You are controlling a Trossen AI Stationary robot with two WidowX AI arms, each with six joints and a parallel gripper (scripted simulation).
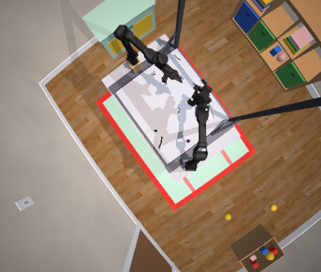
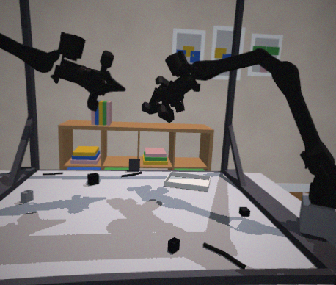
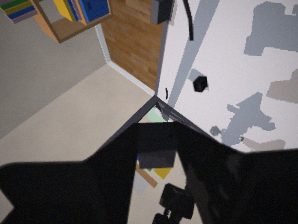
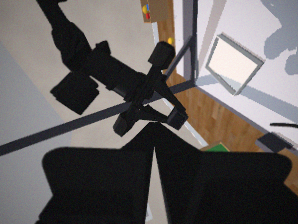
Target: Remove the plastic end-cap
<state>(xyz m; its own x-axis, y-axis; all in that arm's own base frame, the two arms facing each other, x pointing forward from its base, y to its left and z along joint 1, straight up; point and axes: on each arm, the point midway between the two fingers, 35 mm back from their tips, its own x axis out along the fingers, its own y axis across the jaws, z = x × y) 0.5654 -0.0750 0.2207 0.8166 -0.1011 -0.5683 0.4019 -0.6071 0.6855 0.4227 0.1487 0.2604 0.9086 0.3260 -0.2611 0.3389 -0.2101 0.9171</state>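
My left gripper (image 2: 147, 106) (image 3: 155, 126) is shut on the dark, blocky end-cap (image 2: 147, 107) (image 3: 156, 158) (image 4: 177, 119), which sits between its fingertips high above the table. My right gripper (image 1: 180, 80) (image 2: 124, 89) (image 4: 153, 126) is shut, its bare pointed fingertips together. In the exterior view it hangs left of the cap, with a visible gap between them. The metal parts tray (image 2: 186, 187) (image 4: 250, 78) is a shallow, grey-walled rectangle on the far right part of the table, below the left gripper. Nothing shows inside it. In the top view the left arm mostly hides it.
Black blocks (image 2: 93, 178) (image 2: 173, 244) (image 2: 244, 211), a grey block (image 2: 26, 196) and thin black rods (image 2: 131, 174) (image 2: 224, 253) lie on the table. A dark square fixture (image 2: 134, 164) stands at the far edge. Frame posts (image 2: 235, 92) (image 2: 28, 92) rise at both sides.
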